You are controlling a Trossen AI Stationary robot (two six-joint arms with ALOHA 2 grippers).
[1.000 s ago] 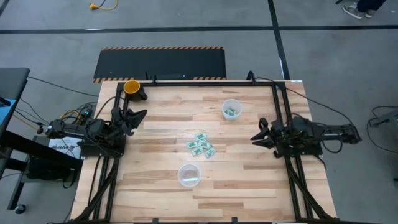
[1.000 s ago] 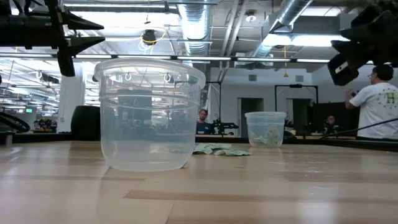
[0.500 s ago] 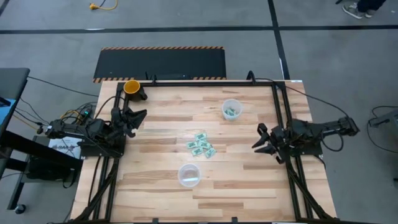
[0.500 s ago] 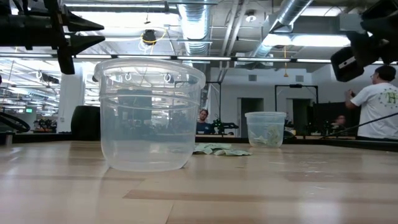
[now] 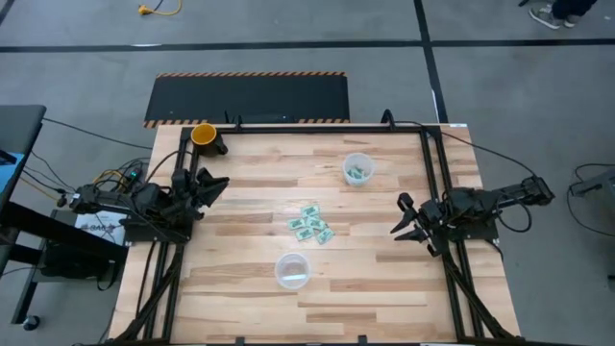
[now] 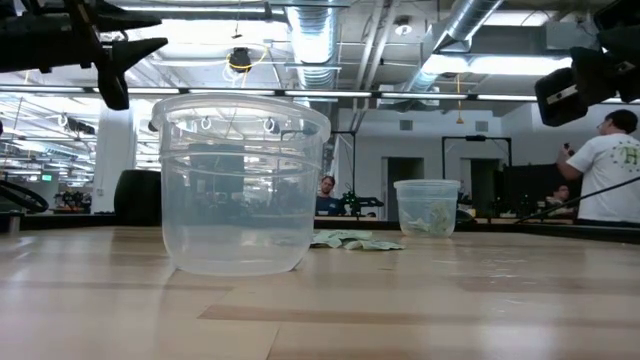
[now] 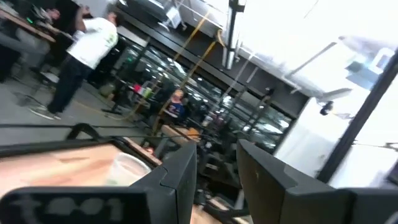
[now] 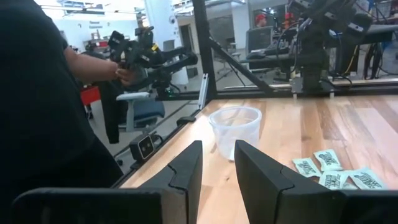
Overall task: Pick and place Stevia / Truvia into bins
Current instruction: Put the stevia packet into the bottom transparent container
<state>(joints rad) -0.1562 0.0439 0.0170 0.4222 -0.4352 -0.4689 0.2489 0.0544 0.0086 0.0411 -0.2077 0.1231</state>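
Note:
Several green-and-white Stevia packets point(image 5: 309, 224) lie in a loose pile at the table's middle, also seen low point(image 6: 350, 240) and from the right wrist point(image 8: 336, 168). The far clear cup point(image 5: 357, 169) holds a few packets. The near clear cup point(image 5: 292, 270) point(image 8: 235, 130) looks empty. My left gripper point(image 5: 215, 183) point(image 7: 217, 180) hovers open by the table's left edge, far from the pile. My right gripper point(image 5: 402, 217) point(image 8: 216, 171) hovers open right of the pile, pointing toward the near cup.
An orange-yellow cup point(image 5: 204, 134) stands at the far left corner. Black frame rails point(image 5: 437, 183) run along the left and right sides of the table. A person's arm point(image 8: 93, 65) and dark clothing show beyond the near edge. Bare wood surrounds the pile.
My right gripper has moved a little toward the table's near edge and turned toward the near cup, staying open. My left gripper has tipped slightly. Packets and cups have stayed put.

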